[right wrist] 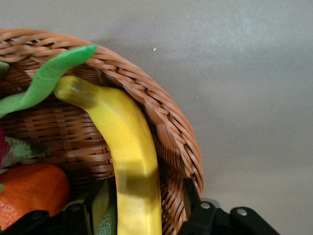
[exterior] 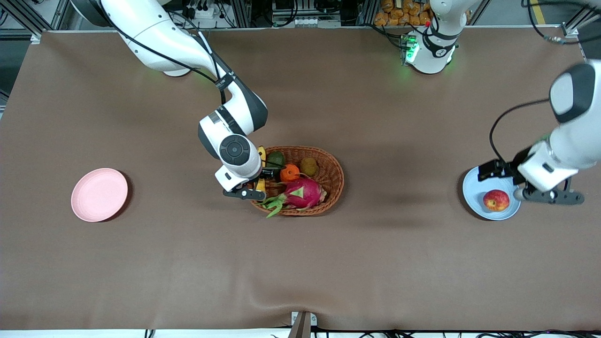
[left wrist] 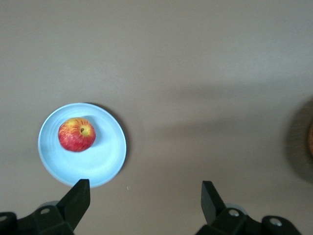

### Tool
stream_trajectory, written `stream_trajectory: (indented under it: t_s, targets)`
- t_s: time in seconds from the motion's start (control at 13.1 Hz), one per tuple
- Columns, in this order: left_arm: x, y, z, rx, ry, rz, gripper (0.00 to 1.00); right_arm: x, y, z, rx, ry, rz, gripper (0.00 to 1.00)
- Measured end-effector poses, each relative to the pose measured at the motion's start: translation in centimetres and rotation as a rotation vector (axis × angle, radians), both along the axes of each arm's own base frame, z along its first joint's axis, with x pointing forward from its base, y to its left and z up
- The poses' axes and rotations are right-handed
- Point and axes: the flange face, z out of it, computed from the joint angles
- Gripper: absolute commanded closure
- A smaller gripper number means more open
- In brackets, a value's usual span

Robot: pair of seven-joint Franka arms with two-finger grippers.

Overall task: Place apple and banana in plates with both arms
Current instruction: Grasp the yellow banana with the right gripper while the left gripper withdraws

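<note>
While apple [exterior: 496, 200] sits plated, no txt.

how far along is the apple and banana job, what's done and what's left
Done: the apple lies on the blue plate, and the left end effector hangs open above the table by that plate.

In hand: the right end effector is down in the wicker basket with its fingers either side of the banana; a firm grip can't be confirmed.

Left: lift the banana out and set it on the bare pink plate.
</note>
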Motion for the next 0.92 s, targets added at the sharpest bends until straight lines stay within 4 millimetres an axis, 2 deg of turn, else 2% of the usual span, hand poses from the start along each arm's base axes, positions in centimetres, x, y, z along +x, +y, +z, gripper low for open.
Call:
stream_trajectory:
  t_s: [0.15, 0.38, 0.54, 0.69, 0.84, 0.92]
  targets:
    - [-2.1, -1.4, 4.6, 0.044, -0.001, 0.025, 0.00, 0.0, 0.1, -0.1, -0.001, -0.002, -0.001, 0.30]
    - [-4.1, -1.5, 10.5, 0.075, 0.007, 0.042, 0.00, -0.1, 0.3, -0.1, -0.004, -0.003, -0.008, 0.31]
    - [-4.3, -1.0, 12.4, 0.074, -0.001, 0.054, 0.00, -0.5, 0.7, -0.9, -0.006, 0.003, -0.007, 0.31]
    - [-4.4, -0.9, 12.8, 0.073, 0.005, 0.055, 0.00, -0.8, 1.1, -1.9, -0.008, 0.009, -0.013, 0.33]
    - [-4.6, -1.9, 13.7, 0.074, -0.011, 0.041, 0.00, -0.8, 1.2, -2.2, -0.011, 0.004, -0.010, 1.00]
    - [-5.2, -2.9, 14.4, 0.082, -0.019, 0.040, 0.00, -0.8, 1.2, -2.4, -0.018, 0.000, -0.001, 1.00]
